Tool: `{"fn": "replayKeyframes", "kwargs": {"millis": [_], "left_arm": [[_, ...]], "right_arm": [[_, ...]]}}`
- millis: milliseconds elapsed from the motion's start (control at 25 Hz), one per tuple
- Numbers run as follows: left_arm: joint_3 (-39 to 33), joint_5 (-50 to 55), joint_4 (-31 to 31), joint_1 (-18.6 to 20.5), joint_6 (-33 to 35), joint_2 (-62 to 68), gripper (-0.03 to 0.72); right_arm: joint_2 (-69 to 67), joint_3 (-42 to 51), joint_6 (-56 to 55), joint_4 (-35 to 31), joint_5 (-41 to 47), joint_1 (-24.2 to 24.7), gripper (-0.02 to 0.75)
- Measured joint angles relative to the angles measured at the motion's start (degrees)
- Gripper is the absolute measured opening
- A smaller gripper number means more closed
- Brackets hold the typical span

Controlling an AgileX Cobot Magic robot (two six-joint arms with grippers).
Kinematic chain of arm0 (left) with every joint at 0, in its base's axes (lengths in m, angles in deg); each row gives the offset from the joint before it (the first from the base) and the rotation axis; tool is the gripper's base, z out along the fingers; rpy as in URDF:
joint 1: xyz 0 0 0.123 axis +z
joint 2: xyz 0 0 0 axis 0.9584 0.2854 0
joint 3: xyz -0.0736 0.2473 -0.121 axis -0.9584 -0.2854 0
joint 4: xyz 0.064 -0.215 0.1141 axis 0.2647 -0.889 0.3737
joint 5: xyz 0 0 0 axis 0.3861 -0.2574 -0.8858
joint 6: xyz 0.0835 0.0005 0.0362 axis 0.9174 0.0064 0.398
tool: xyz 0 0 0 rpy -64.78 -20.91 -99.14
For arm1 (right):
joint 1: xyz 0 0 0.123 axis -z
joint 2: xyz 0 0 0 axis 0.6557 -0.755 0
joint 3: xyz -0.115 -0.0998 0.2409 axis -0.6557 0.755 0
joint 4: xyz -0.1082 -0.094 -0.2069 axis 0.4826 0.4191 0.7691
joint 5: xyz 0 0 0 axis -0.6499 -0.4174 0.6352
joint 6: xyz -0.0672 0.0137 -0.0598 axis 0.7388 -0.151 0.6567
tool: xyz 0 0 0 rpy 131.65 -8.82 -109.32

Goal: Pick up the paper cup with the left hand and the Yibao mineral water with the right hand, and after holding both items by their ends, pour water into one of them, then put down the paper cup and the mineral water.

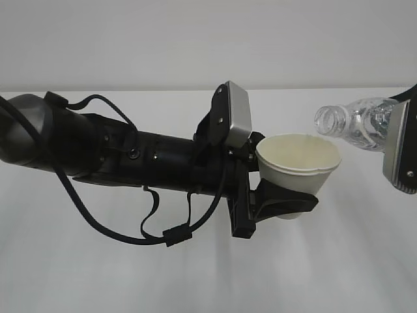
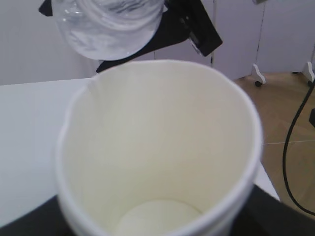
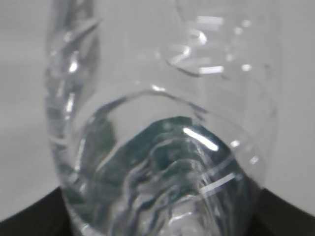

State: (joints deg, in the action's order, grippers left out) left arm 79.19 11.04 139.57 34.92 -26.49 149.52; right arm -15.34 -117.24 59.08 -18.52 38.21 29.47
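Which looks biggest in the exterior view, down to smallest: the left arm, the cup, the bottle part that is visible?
1. Left arm, largest by far.
2. Cup.
3. Bottle, smallest as seen, but the frame edge and the right claw's mount hide part of it, so its true size is unsure.

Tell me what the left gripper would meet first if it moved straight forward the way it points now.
Probably the tilted water bottle: the left gripper, holding the paper cup, points toward it. Depth is unclear, so it might pass beneath.
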Motion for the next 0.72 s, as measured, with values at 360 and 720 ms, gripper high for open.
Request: {"fn": "replayKeyframes", "kwargs": {"millis": [360,720], "left_arm": [[0.0,0.0,0.0,0.0,0.0,0.0,0.436],[0.0,0.0,0.0,0.0,0.0,0.0,0.436]], "right_arm": [[0.0,-0.6,0.0,0.7,0.0,0.0,0.466],[0.0,-1.1,0.0,1.5,0.0,0.0,0.466]]}}
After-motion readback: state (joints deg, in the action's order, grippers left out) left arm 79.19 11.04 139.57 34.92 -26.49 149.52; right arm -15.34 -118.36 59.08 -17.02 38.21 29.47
